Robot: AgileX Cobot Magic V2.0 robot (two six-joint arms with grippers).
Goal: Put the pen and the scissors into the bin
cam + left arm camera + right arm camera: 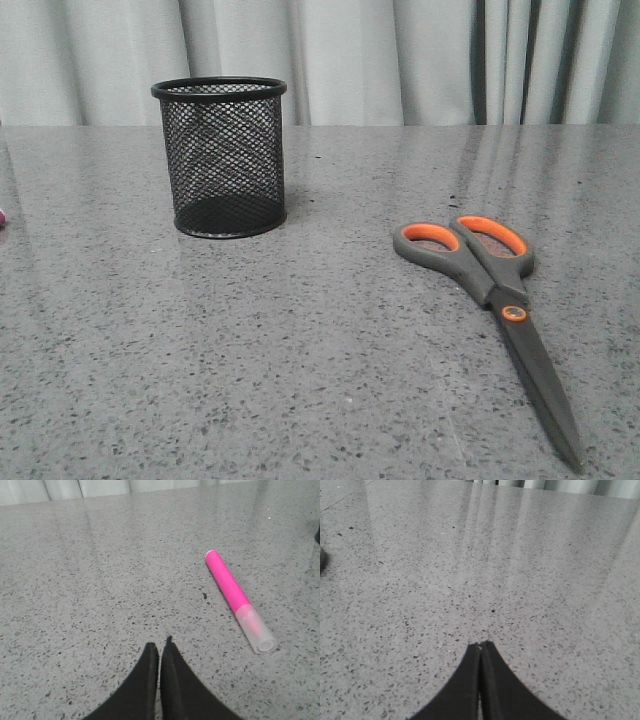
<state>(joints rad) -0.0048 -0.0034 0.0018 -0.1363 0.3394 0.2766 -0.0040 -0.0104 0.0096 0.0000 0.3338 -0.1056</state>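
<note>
The pen (pixel 239 600) lies flat on the speckled grey surface (pixel 100 580), right of centre in the left wrist frame, its pale cap toward the lower right. The left fingers (pixel 159 647) are pressed together, empty, short of it. The scissors (pixel 495 300) lie closed at lower right of the front frame, handles toward the bin (pixel 221 157), which stands upright at upper left. The right fingers (pixel 481 646) are also pressed together, holding nothing.
</note>
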